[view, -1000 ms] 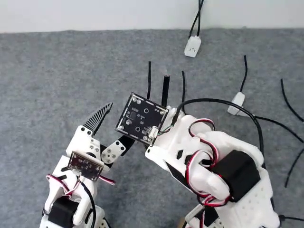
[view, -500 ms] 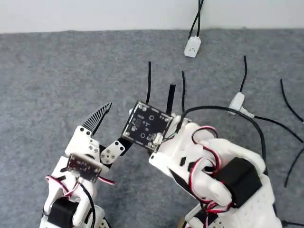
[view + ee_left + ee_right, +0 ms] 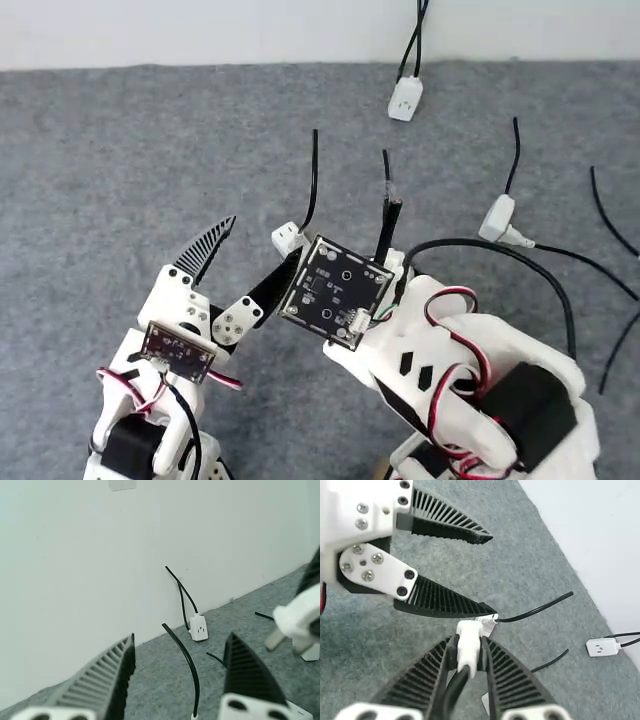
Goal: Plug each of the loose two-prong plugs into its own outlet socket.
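Note:
My right gripper (image 3: 468, 641) is shut on a white two-prong plug (image 3: 467, 652), prongs pointing away, its black cord trailing back between the fingers. That held plug (image 3: 295, 622) hangs above the carpet, just beside my left gripper's finger (image 3: 245, 672). My left gripper (image 3: 266, 238) stands open and holds nothing. A white outlet socket lies on the carpet at the end of a black cord (image 3: 313, 175), close to the left finger's tip. A second white outlet socket (image 3: 405, 99) lies by the far wall, and a third white socket (image 3: 498, 217) lies to the right.
The right arm (image 3: 450, 350) and its wrist camera board (image 3: 335, 290) cover the carpet in front of the sockets. Several loose black cords (image 3: 600, 205) lie at the right side. A white wall (image 3: 150, 555) bounds the grey carpet at the back.
The right arm has drawn back toward the near right with its plug, uncovering the white outlet socket on the carpet. The left arm has stayed where it was.

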Tool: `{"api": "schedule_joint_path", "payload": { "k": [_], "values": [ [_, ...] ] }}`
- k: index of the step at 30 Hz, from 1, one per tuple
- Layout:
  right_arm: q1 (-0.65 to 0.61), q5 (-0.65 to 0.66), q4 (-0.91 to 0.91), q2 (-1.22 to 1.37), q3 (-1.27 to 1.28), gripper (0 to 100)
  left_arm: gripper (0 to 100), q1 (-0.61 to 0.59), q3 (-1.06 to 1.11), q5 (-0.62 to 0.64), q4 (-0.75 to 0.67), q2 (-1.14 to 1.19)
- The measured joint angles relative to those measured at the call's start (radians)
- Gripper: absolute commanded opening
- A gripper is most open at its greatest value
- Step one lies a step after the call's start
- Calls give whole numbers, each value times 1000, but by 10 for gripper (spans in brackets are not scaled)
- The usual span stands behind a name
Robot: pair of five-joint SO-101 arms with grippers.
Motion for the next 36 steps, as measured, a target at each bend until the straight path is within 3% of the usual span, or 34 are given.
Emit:
{"api": "schedule_joint_path", "payload": {
  "k": [21, 36],
  "values": [
    [5, 0, -80, 170, -46, 8, 268, -2, 2, 2, 0, 12],
    [5, -28, -86, -57, 163, 8, 268, 8, 3, 2, 2, 14]
  ]
}}
